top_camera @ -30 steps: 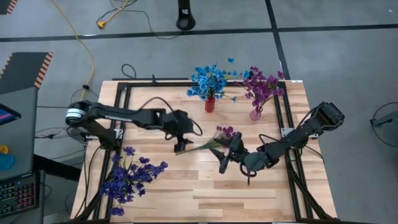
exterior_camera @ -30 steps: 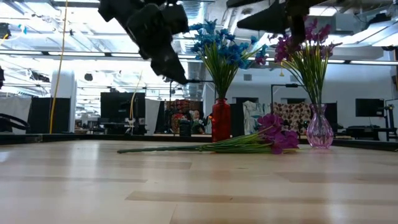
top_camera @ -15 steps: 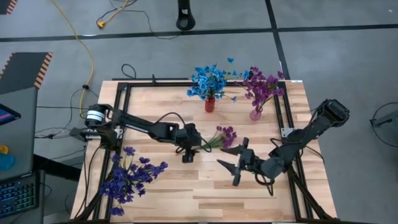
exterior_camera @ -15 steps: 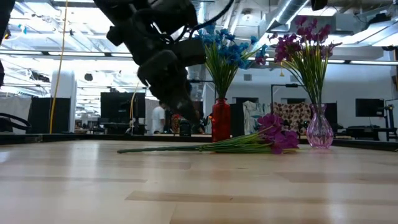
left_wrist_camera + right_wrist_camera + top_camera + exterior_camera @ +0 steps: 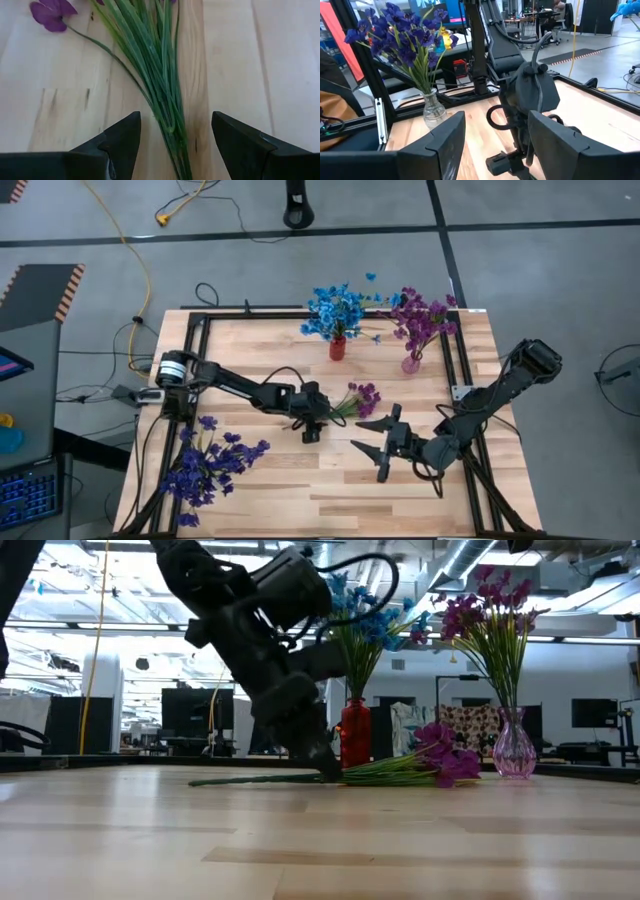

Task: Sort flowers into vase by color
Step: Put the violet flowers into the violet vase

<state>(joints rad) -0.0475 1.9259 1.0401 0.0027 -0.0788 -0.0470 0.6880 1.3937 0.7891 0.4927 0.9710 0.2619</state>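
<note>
A loose bunch of magenta-purple flowers (image 5: 352,398) lies flat on the table, its green stems (image 5: 159,75) pointing toward the left arm. My left gripper (image 5: 310,426) is low over the stem end, open, with one finger on either side of the stems (image 5: 300,778) and no contact shown. My right gripper (image 5: 376,448) is open and hovers a little nearer the near edge than the blossoms. Blue flowers stand in a red vase (image 5: 337,347). Magenta ones stand in a clear vase (image 5: 411,364). Indigo ones stand in a clear vase (image 5: 433,111) at the near left.
A black frame (image 5: 200,330) runs along the table's left, far and right sides. The red and clear vases stand near the far edge, just beyond the lying bunch. The indigo bouquet (image 5: 205,465) fills the near left corner. Bare wood (image 5: 330,490) lies near the near edge.
My left gripper has moved right and come down from above the table until its open fingers stand on either side of the bunch's stem end. My right gripper has drawn back from the blossoms toward the near edge. The bunch has not moved.
</note>
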